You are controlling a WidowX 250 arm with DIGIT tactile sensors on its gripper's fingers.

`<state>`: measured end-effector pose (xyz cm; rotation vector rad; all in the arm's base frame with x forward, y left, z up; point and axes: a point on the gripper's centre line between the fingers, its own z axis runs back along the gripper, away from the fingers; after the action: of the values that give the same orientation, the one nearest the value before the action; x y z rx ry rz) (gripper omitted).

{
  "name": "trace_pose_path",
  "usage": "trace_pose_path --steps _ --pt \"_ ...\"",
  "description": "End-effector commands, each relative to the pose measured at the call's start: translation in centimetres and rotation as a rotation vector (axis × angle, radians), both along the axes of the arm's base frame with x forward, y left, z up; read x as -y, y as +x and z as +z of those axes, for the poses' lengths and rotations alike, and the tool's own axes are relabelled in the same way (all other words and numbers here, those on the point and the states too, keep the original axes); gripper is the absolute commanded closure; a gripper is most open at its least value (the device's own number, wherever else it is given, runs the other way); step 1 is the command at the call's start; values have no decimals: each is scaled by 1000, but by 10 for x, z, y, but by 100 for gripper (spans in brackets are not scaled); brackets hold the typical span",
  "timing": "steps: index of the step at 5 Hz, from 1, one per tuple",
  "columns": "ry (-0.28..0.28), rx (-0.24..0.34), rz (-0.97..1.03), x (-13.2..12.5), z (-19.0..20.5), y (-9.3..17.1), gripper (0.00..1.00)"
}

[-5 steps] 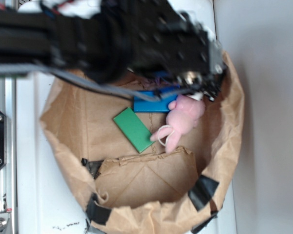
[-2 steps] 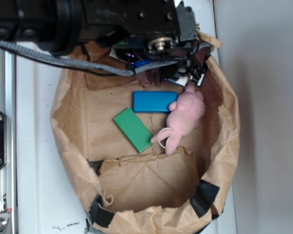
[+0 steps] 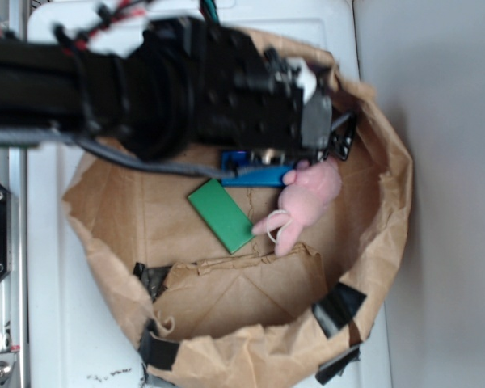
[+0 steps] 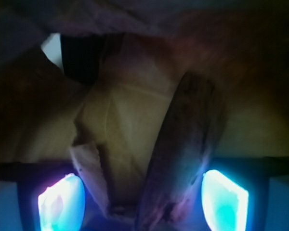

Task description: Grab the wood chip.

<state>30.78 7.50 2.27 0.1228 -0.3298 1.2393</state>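
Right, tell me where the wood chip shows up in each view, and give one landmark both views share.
Exterior: the wood chip is not visible; the arm covers the upper part of the paper bag.
Wrist: the wood chip stands as a long brown piece right of centre, running down between the pincer pads, leaning slightly right.
Shared landmark: the crumpled brown paper of the bag.

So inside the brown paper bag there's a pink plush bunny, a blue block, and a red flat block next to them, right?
Not quite: the flat rectangular block is green, not red, as the exterior view shows. The rest holds: it lies inside the crumpled brown paper bag, beside the pink plush bunny and the blue rectangular block.
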Motion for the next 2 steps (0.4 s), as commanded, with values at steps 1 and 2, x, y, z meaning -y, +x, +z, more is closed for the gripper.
trace_pose_path --steps 1,2 --pt "20 60 9 2 5 6 100" --pt "-28 30 3 7 28 -2 100"
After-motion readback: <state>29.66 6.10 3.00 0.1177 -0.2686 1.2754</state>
